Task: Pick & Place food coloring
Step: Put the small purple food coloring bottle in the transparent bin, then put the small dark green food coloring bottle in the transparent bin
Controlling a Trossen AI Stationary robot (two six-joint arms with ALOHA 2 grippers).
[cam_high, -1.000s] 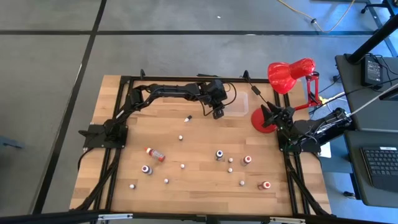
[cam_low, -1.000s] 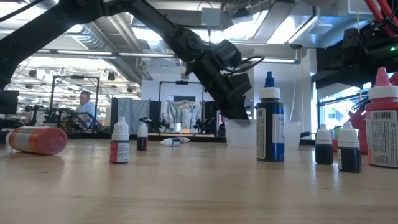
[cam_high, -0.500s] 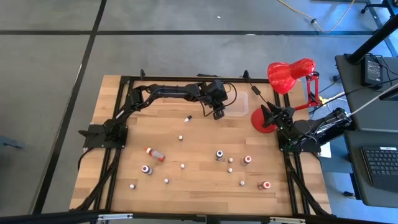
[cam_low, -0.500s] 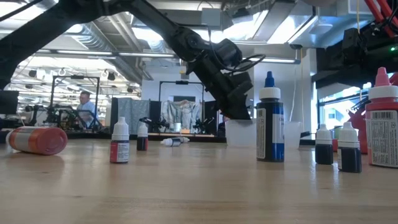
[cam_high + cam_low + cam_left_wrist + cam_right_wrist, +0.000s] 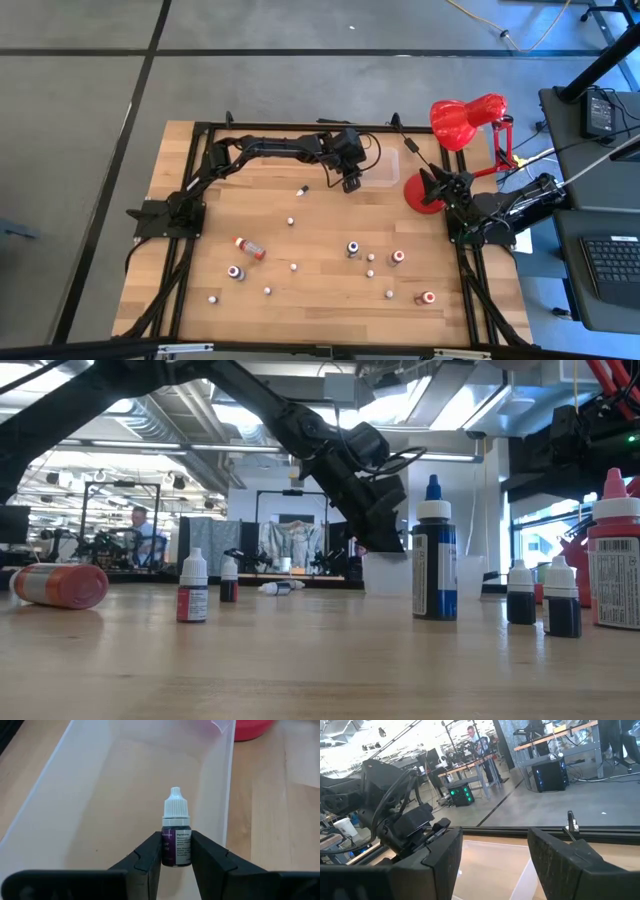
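My left gripper [image 5: 176,856] is shut on a tiny dark purple food coloring bottle [image 5: 176,845] with a white cap. It hangs over the near end of the clear plastic tub [image 5: 100,795], [image 5: 386,172] at the table's far side. Several other food coloring bottles stand or lie on the near half of the table, among them a red one on its side [image 5: 250,247] and a blue-capped one standing [image 5: 353,248]. My right gripper [image 5: 495,862] is open and waits at the table's right edge [image 5: 440,188], facing the tub. My left gripper pinches the bottle's dark body [image 5: 176,851] between its two fingers, one on each side, just below the white cap [image 5: 176,809]. The bottle points along the fingers, cap away from the wrist. It is lifted clear, above the tub's floor.
A red desk lamp [image 5: 465,120] stands at the far right corner, its round base [image 5: 422,192] beside the tub. A black frame [image 5: 200,130] runs around the table's edges. A tall blue bottle [image 5: 434,550] and a red-capped one [image 5: 614,550] show large in the low view.
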